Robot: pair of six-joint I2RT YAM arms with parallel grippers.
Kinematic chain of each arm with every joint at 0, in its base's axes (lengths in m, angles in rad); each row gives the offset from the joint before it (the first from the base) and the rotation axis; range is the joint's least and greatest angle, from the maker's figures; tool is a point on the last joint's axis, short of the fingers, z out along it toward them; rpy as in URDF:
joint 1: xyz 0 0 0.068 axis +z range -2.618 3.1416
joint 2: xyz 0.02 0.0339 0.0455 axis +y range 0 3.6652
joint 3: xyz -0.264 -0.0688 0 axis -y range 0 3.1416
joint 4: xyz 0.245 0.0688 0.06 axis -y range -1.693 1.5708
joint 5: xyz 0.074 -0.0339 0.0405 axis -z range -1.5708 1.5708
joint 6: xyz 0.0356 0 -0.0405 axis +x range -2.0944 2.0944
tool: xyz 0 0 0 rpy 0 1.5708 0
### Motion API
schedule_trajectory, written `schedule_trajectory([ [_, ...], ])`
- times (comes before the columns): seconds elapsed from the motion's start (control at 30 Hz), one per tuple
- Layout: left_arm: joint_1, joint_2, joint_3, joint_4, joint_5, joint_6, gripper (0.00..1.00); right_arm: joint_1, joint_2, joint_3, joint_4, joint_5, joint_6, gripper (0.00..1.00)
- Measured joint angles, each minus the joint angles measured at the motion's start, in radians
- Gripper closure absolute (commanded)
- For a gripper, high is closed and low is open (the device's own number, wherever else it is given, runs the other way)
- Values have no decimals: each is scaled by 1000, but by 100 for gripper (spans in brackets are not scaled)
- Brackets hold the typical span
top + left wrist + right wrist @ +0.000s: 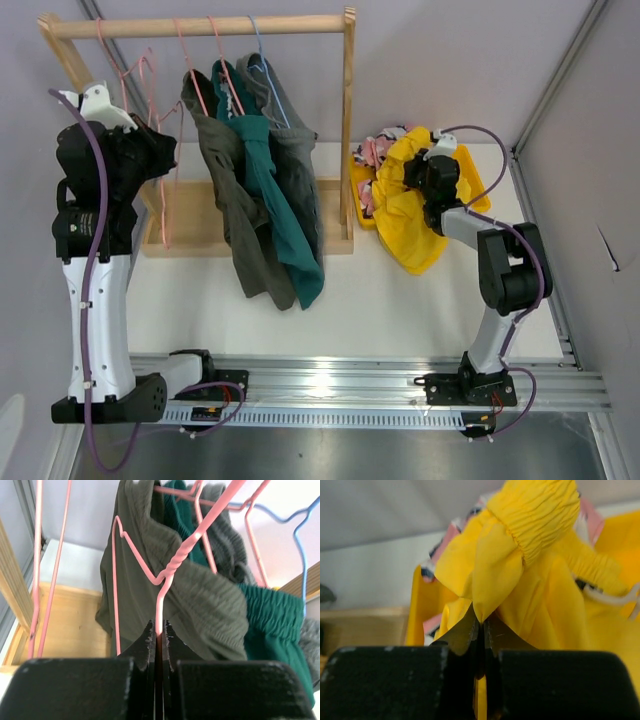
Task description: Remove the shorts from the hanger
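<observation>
Olive green shorts (232, 200), teal shorts (285, 210) and grey shorts (295, 140) hang on hangers from the wooden rod (200, 26). My left gripper (160, 152) is shut on a pink hanger wire (159, 605), just left of the olive shorts (200, 605). The teal shorts (272, 625) and grey shorts (230, 545) hang to their right. My right gripper (427, 172) is shut on a fold of the yellow shorts (520, 555), over the yellow bin (480, 180). The yellow shorts (405, 215) drape over the bin's front. Pink patterned shorts (375, 150) lie in the bin behind them.
The rack has a wooden base tray (195, 228) and an upright post (348, 120) between the hanging shorts and the bin. Empty pink hangers (150, 90) hang near my left wrist. A blue hanger (300, 525) carries the grey shorts. Walls close in at right.
</observation>
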Motion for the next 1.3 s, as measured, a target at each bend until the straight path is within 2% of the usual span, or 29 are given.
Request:
schedule_trajectory([
  [0.07,0,19,32,0,0,1,100,-4,19,-14,-2,-25,41,53],
  [0.1,0,27,47,1,0,2,100,-8,38,-5,-11,-49,68,1],
  [0.27,0,95,171,-19,-9,23,100,-19,59,-21,-31,-136,118,1],
  [0.47,0,243,389,-37,-51,53,100,38,-125,-235,-28,-116,128,1],
  [0.73,63,457,584,-60,-53,59,100,335,-574,-518,-71,9,117,1],
  [0.9,101,562,639,-69,-27,47,100,448,-717,-573,-137,60,102,1],
  [1.03,127,589,638,-83,1,42,100,526,-825,-584,-202,108,71,1],
  [1.13,131,585,626,-80,8,42,90,541,-887,-584,-226,132,49,1],
  [1.27,132,581,602,-74,12,37,60,541,-928,-585,-268,159,32,0],
  [1.3,132,581,597,-74,13,34,57,541,-931,-585,-277,161,31,1],
])
